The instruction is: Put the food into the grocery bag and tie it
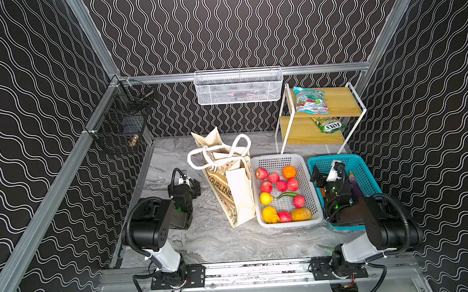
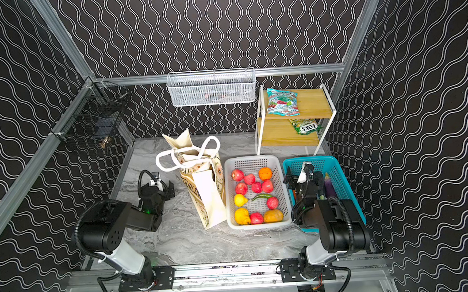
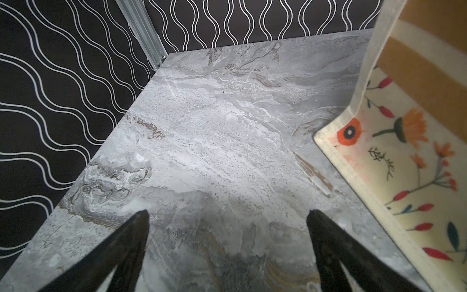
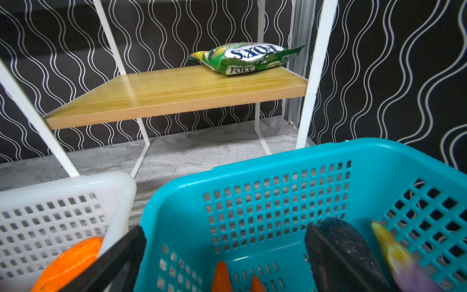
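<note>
Left gripper (image 3: pixel 227 215) spread, empty, over table (image 3: pixel 227 126), bag (image 1: pixel 224 191) just beside; right gripper (image 4: pixel 225 230) spread, empty, over teal basket (image 4: pixel 177 217), fruit (image 1: pixel 281 186) beside it; handles (image 1: pixel 192 160) draped across bag's mouth may block drops.

grocery bag (image 3: pixel 404 156) cropped (wrist view), interior unseen

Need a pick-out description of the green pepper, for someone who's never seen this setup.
Find the white basket on the table, between the cloth bag and the teal basket. Near its middle lies the green pepper. It is the only green thing in there and the only long, thin, curved one; everything around it is round and red, orange or yellow.
</note>
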`<act>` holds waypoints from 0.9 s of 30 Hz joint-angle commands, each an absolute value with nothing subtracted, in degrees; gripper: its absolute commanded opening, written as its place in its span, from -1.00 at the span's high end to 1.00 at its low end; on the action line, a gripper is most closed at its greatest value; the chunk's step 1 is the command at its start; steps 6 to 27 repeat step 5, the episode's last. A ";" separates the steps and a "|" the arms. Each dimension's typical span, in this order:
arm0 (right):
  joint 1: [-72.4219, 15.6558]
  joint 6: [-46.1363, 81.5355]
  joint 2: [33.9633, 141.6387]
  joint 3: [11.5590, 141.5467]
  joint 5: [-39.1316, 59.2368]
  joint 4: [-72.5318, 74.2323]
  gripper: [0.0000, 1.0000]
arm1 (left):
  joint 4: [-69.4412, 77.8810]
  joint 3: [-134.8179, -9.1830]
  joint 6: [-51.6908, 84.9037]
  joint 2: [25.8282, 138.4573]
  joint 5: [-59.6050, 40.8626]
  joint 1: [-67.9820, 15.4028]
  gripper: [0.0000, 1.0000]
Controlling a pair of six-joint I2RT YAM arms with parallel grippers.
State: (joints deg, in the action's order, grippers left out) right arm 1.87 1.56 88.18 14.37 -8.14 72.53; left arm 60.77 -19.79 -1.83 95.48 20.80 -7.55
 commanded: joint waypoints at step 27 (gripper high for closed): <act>1.76 0.79 88.48 14.68 -8.96 69.08 -0.98 | 62.64 -19.78 -2.84 95.52 20.61 -7.53 -0.98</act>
